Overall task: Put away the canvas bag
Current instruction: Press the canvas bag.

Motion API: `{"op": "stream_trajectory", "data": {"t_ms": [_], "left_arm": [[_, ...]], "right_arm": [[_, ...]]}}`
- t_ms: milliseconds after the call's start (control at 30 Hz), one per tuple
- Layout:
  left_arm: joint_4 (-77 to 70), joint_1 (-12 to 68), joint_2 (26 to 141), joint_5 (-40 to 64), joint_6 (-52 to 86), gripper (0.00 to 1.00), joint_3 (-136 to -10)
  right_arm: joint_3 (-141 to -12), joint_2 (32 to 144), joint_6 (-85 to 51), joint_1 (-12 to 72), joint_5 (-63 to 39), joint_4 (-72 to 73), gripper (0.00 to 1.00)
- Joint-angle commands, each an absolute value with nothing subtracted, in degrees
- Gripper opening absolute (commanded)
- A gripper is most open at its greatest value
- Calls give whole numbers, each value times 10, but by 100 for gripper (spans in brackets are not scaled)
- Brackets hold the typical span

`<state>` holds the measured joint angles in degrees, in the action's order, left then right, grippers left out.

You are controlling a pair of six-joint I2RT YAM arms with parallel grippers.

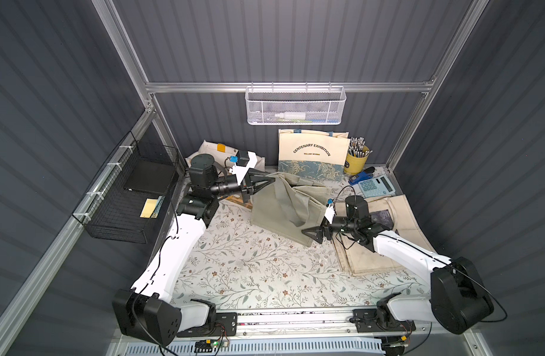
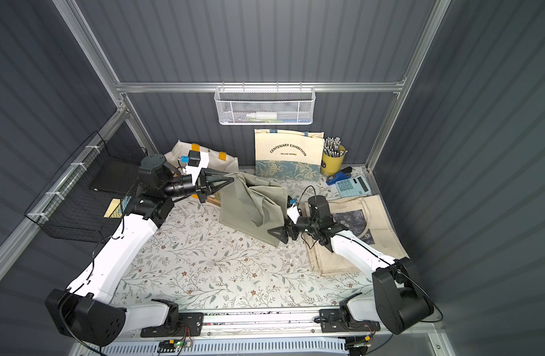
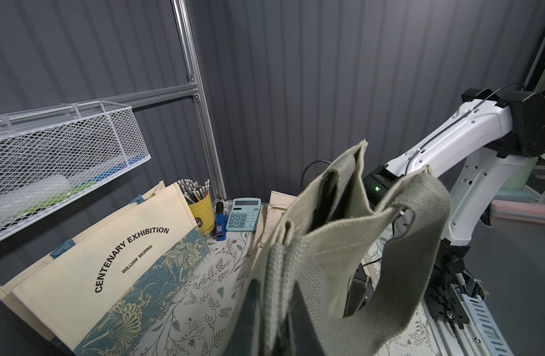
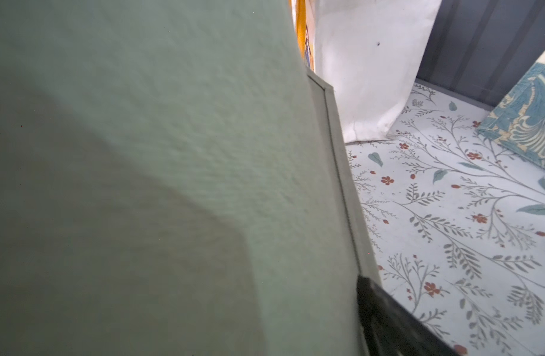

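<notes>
The canvas bag (image 1: 283, 209) (image 2: 249, 206) is sage green and hangs partly lifted over the flowered table, its mouth sagging open. My left gripper (image 1: 272, 178) (image 2: 232, 178) is shut on its top rim and strap at the back left corner; in the left wrist view the webbing (image 3: 336, 246) is pinched between the jaws of the left gripper (image 3: 277, 311). My right gripper (image 1: 309, 235) (image 2: 274, 235) stands open at the bag's front right bottom corner. In the right wrist view the bag's cloth (image 4: 141, 154) fills most of the frame, one dark finger (image 4: 385, 311) shows beside its seam, and the other is hidden.
A cream "Centenary Exhibition" tote (image 1: 312, 157) leans on the back wall, a white tote (image 1: 209, 151) stands at back left, and a flat cream tote (image 1: 385, 246) lies under the right arm. Pencil cup (image 1: 356, 161), stapler (image 1: 362, 176), calculator (image 1: 376, 186), white mesh basket (image 1: 295, 106), black wire basket (image 1: 132, 197).
</notes>
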<state>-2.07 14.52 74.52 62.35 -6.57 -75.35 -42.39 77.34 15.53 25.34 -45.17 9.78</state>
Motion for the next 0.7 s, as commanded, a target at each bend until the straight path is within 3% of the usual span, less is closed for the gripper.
{"op": "stream_trajectory", "data": {"t_ms": [0, 133, 300, 500, 533, 600, 667], "left_arm": [[-89, 141, 738, 651, -21, 0, -783], [-102, 139, 737, 649, -8, 0, -780], [-115, 135, 740, 642, 5, 0, -776], [-68, 135, 743, 618, -26, 0, -777], [-57, 135, 743, 611, -36, 7, -776], [-42, 135, 744, 598, -47, 35, -775], [-25, 135, 747, 593, -61, 51, -777]], "right_arm": [[-422, 784, 166, 255, -464, 100, 83], [-432, 794, 169, 255, -484, 88, 40], [-437, 785, 174, 255, -498, 77, 2], [-431, 735, 176, 255, -512, 59, 0], [-431, 724, 182, 254, -514, 49, 0], [-431, 706, 190, 254, -516, 33, 0], [-435, 691, 204, 254, -519, 8, 0]]}}
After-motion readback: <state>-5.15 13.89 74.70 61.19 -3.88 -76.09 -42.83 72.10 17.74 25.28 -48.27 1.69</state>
